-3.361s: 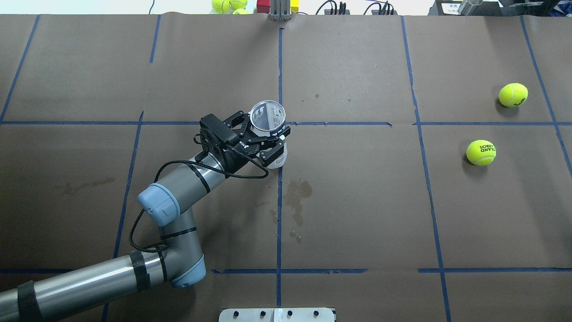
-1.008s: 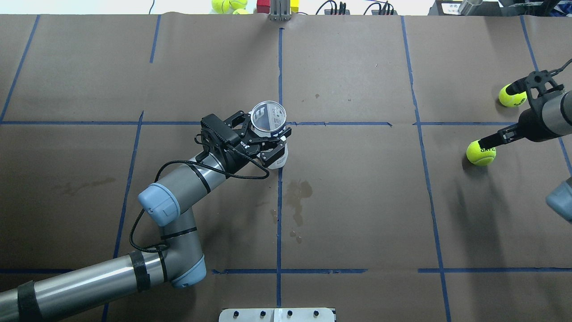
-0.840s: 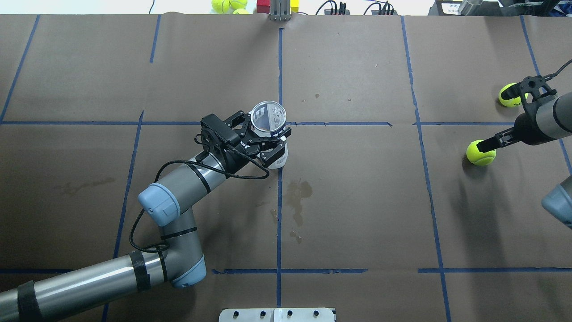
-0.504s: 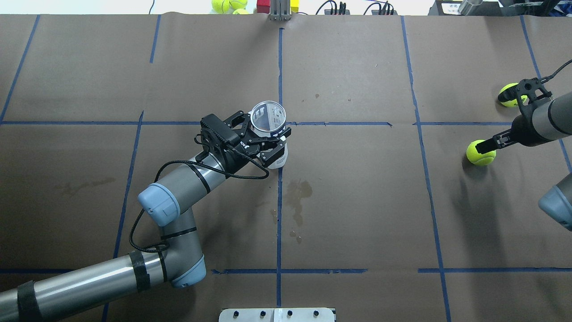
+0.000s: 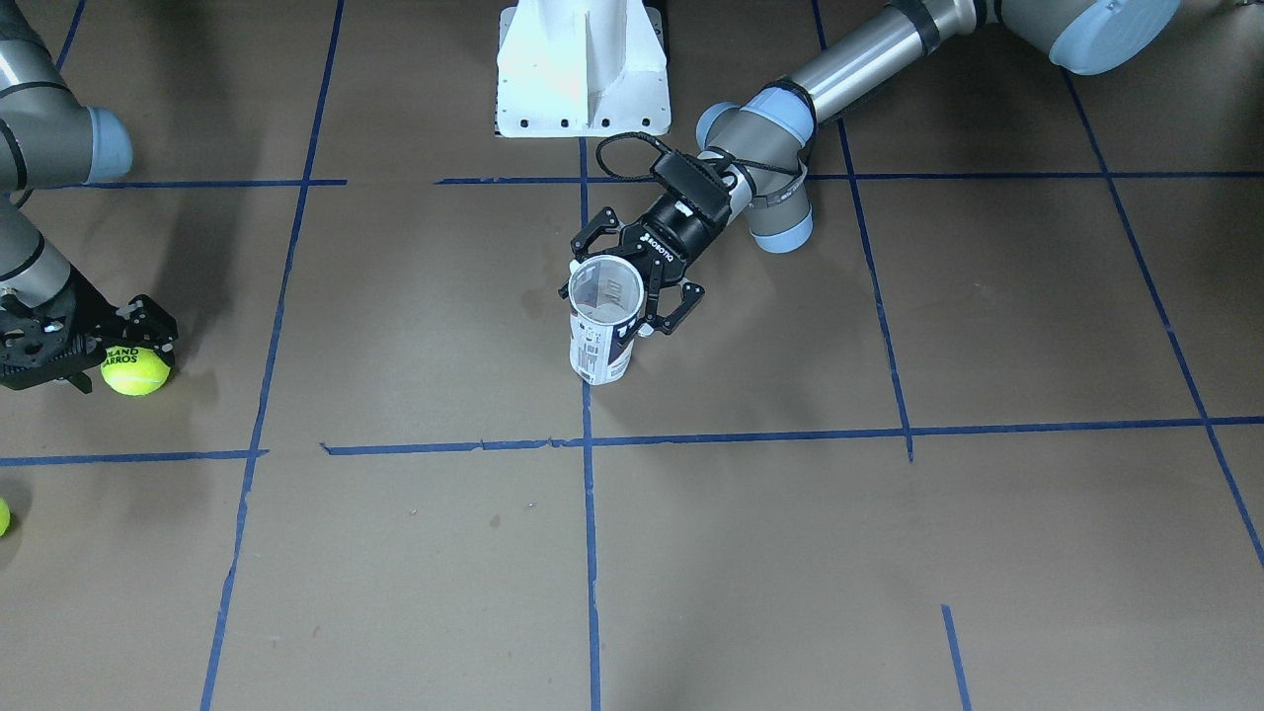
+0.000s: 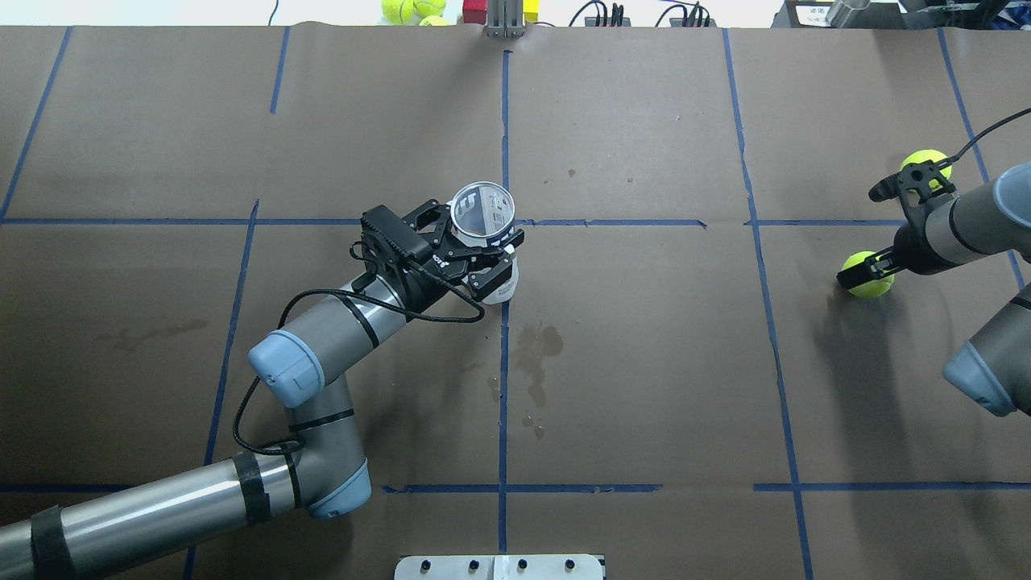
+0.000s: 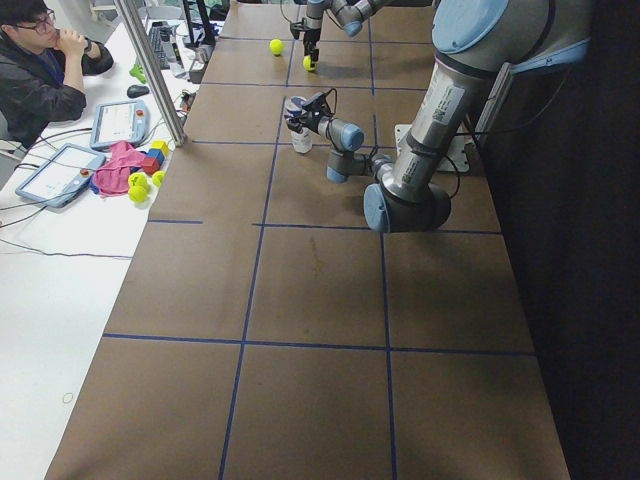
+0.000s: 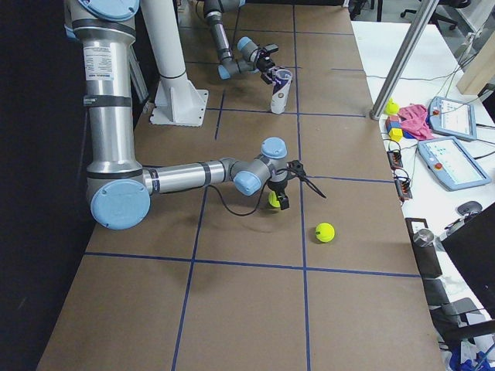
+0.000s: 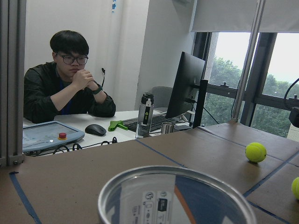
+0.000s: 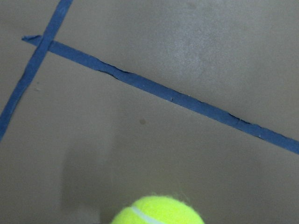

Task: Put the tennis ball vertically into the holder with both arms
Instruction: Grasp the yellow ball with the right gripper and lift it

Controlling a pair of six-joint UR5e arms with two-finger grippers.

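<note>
Status: we see L gripper (image 6: 475, 246) clamped on upright holder (image 6: 482, 211), R gripper (image 6: 859, 236) spread wide w/ tennis ball (image 6: 876, 283) close by one fingertip.

Clear glossy plastic holder (image 5: 600, 331), shiny metal rim; fuzzy felt tennis ball (image 5: 136, 370); matt brown paper counter (image 5: 790, 543); silvery metal left arm (image 6: 145, 511); matt black left pincer (image 6: 475, 246).

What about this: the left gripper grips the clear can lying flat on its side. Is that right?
No. The left gripper grips the holder, but it stands upright, mouth up; the exterior front-facing view shows that.
</note>
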